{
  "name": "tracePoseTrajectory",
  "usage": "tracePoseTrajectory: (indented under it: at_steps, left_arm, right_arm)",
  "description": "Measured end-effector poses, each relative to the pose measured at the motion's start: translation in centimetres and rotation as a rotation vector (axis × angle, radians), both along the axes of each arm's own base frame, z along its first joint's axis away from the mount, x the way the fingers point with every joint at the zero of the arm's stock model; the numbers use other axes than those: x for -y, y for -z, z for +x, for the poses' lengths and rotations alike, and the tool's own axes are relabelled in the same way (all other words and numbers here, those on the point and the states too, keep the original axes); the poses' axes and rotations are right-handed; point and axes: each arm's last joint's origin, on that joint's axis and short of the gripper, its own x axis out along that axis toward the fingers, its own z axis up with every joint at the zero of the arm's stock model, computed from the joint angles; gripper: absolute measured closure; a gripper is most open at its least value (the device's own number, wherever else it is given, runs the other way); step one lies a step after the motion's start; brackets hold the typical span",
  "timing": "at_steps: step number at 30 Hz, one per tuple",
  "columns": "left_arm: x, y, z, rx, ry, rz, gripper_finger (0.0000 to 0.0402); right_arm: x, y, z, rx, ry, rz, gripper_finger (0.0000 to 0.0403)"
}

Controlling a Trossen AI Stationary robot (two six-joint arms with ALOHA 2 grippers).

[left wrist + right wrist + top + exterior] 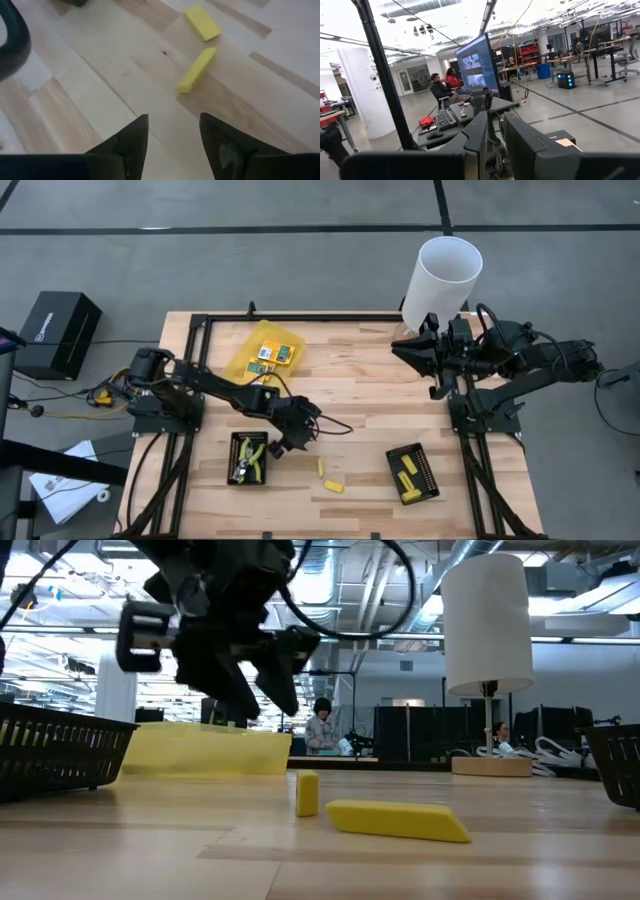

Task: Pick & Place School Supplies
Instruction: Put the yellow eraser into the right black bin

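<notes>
School supplies lie scattered across my worktop (360, 380). Two small yellow pieces (321, 467) rest on the bare wood between the two black trays: one long bar lying on its narrow side, the other (334, 486) a flat bar lying just beside it. In my left wrist view both pieces (196, 70) show as plain, matte yellow rectangular sticks, apart from each other. The left tray (249, 459) holds the plier-like tool (252, 463) with yellow-green handles. The right tray (412, 474) carries more yellow pieces (406, 479). The flat multicoloured packets (273, 357) sit in the translucent yellow container (266, 349) near the far edge.

My left gripper (297, 435) hovers above the worktop just beside the left tray, close to the loose pieces; its fingers (131, 145) are spread with a clear gap and hold nothing. My right gripper (408, 347) waits raised at the far right corner, beside the white cylinder (442, 281); its fingers (476, 145) stand slightly parted and empty.
</notes>
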Motion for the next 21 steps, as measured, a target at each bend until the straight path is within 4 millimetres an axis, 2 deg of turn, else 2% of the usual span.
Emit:
tracePoseTrajectory:
  at_steps: [9, 21]
  left_arm:
    - [0.6, 1.5, 3.5, 0.014, 0.099, 0.028, 0.0229]
    - [2.0, 2.1, 3.3, -0.024, 0.208, -0.007, 0.0229]
  right_arm:
    - [-0.1, 0.0, 0.0, -0.001, -0.004, 0.0, 0.0347]
    - [-0.5, 0.1, -0.1, -0.012, -0.031, -0.003, 0.0347]
